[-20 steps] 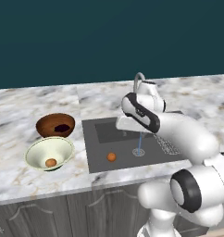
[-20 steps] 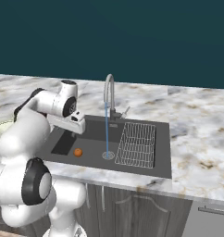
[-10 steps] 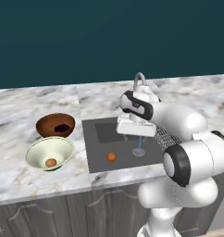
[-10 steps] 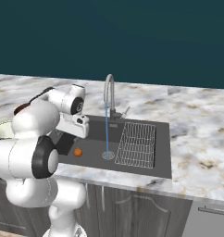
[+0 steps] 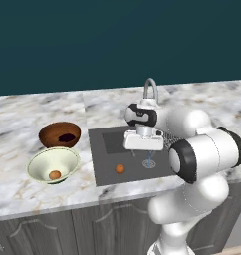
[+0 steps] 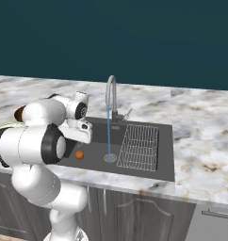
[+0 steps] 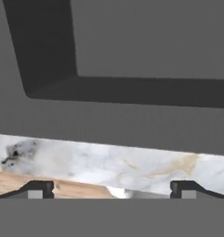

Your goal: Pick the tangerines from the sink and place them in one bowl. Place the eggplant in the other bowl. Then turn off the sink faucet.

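Left base view: a white robot arm bends over a dark grey sink (image 5: 105,159) set into a marble counter (image 5: 23,184). Its gripper (image 5: 143,149) hangs well above the middle of the basin, just left of the drain, and its fingers are hidden beneath the white hand here. One tangerine (image 5: 120,169) lies on the sink floor near the front edge, left of the gripper and apart from it. On the counter left of the sink stand two bowls, touching or nearly so. The pale cream-green bowl (image 5: 40,167), nearer the front, holds the other tangerine (image 5: 55,175). The reddish-brown bowl (image 5: 50,133) behind it holds the dark eggplant (image 5: 67,137). At the far side of the sink rises the grey gooseneck faucet (image 5: 150,88).

From the right base view, a thin stream of water (image 6: 109,132) runs from the faucet down to the drain, with a wire rack (image 6: 138,147) lying to its right. In the hand view, the two dark fingertips (image 7: 40,189) stand spread fully apart with nothing between them, facing the sink's wall and marble edge.
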Robot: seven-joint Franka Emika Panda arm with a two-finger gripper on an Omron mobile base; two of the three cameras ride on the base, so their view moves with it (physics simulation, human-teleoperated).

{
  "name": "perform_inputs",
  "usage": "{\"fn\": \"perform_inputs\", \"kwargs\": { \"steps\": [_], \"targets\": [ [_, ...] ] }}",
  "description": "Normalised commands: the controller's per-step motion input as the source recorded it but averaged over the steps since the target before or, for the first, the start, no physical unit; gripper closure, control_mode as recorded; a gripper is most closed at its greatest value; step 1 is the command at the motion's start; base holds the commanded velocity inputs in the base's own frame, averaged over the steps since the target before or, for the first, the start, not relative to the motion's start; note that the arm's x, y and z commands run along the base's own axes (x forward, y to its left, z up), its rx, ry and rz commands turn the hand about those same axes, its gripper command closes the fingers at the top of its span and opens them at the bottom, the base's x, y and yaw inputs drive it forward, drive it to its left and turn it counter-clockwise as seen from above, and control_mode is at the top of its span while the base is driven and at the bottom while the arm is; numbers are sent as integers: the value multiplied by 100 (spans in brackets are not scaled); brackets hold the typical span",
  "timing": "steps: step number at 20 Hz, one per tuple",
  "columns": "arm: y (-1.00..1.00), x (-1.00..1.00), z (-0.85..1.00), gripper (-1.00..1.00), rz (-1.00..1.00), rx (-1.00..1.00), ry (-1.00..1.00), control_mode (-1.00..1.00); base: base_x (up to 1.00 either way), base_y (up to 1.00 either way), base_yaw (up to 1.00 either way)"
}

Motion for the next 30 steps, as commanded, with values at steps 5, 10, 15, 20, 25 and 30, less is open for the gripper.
{"fn": "perform_inputs", "kwargs": {
  "steps": [5, 10, 15, 20, 25, 30],
  "targets": [
    [0, 24, -23, -100, 7, 5, -1, -100, 0, 0, 0],
    [0, 27, -26, -100, 7, 6, 0, -100, 0, 0, 0],
    [3, 25, -25, -100, 6, 7, 0, -100, 0, 0, 0],
    [12, 14, -26, -100, 4, 2, 0, -100, 0, 0, 0],
    [14, 2, -30, -100, 4, 0, -1, -100, 0, 0, 0],
    [5, 9, -32, -100, 4, 0, -4, -100, 0, 0, 0]
  ]
}}
